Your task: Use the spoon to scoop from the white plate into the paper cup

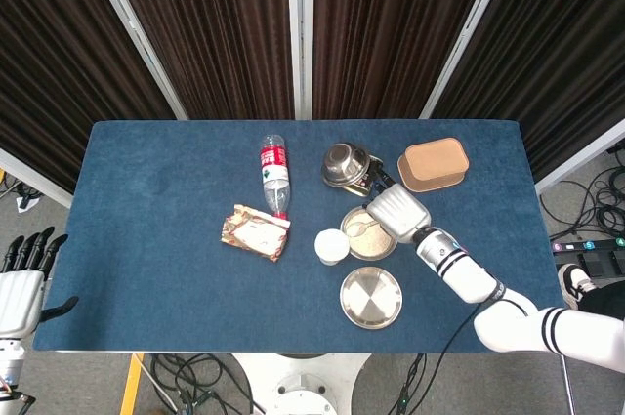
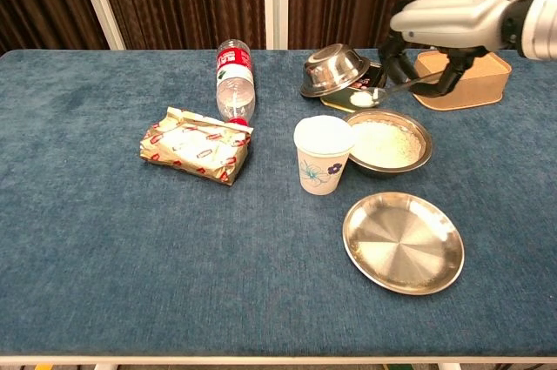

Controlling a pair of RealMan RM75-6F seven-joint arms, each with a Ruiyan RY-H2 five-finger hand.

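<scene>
Plastic bottle [image 2: 233, 80], foil packet [image 2: 196, 144], steel plate [image 2: 403, 242]

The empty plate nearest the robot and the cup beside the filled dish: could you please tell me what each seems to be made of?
The empty plate looks like polished metal, probably stainless steel: it is silvery, with mirror-like glints and faint concentric rings. The paper cup looks like matte white paper with a small printed flower pattern on its side; any coating cannot be told.

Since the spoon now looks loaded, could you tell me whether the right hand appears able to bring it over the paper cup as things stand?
Probably yes. The right hand holds the spoon raised above the bowl, and the paper cup stands open just beside, with nothing between them.
</scene>
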